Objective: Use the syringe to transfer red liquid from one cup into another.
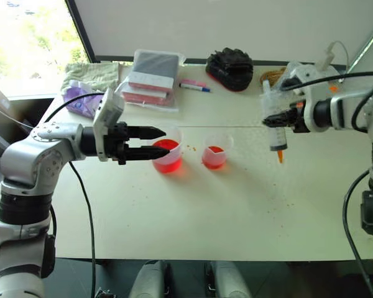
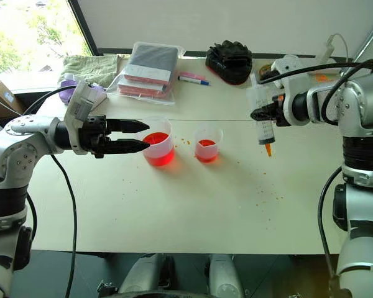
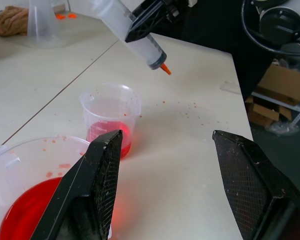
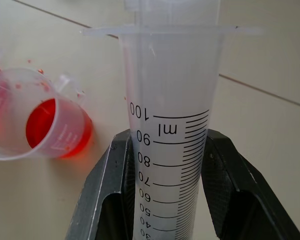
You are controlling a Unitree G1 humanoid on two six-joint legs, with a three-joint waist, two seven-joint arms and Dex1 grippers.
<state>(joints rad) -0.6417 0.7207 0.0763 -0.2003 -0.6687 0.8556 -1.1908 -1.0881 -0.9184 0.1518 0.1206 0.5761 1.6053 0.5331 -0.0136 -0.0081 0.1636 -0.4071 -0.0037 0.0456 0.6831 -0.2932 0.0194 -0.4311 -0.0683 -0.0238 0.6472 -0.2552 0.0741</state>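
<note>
The bench (image 1: 236, 211) carries two clear cups near its middle, a little toward the far edge. The left gripper (image 1: 154, 142) has its two black fingers spread wide and level, holding nothing, their tips at the near-left side of the larger cup (image 1: 168, 155); one fingertip seems to overlap that cup's rim, though contact cannot be told. That cup holds a good pool of red liquid (image 1: 166, 149). Just beside it, toward the right edge, the smaller cup (image 1: 214, 155) has a shallow red layer at its bottom. Well apart, over the right part of the bench, the right gripper (image 2: 266, 116) is clamped on the barrel of the syringe (image 2: 264, 127), which hangs orange tip down, clear of the surface and looking empty.

Risks, as I judge them: the spread left fingers could nudge or tip the larger cup and spill it; the light smaller cup could topple under the syringe tip; drips could add to the orange specks already scattered on the bench.

Count: two cups, one syringe, two grippers.
</note>
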